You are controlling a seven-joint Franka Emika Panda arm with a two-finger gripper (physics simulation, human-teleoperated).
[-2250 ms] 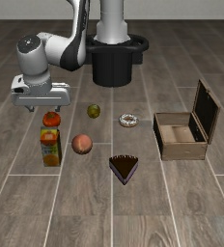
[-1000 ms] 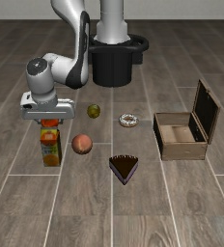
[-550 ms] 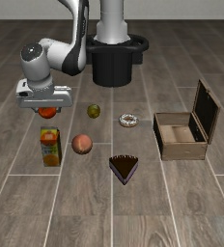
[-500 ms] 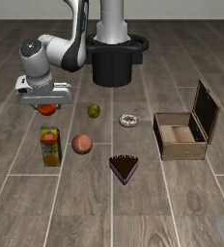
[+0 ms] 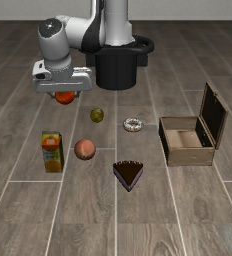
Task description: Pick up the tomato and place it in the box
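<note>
Wooden floor (image 5: pixel 188 220) | pincer (image 5: pixel 64 94) grips tomato (image 5: pixel 65 99) aloft | box (image 5: pixel 188 155) lid raised, well apart

Tomato (image 5: pixel 64 97) red-orange; box (image 5: pixel 191 141) brown wood; carton (image 5: pixel 52 153) orange, green top; cake slice (image 5: pixel 128 175) dark brown; floor (image 5: pixel 48 220) grey-brown planks.

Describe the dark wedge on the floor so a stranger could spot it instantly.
Find the open wooden box at the exterior view's right. Left of it and slightly lower lies the wedge, below the small ring and right of the peach. It is the only dark, triangular thing; its neighbours are round and paler.
</note>
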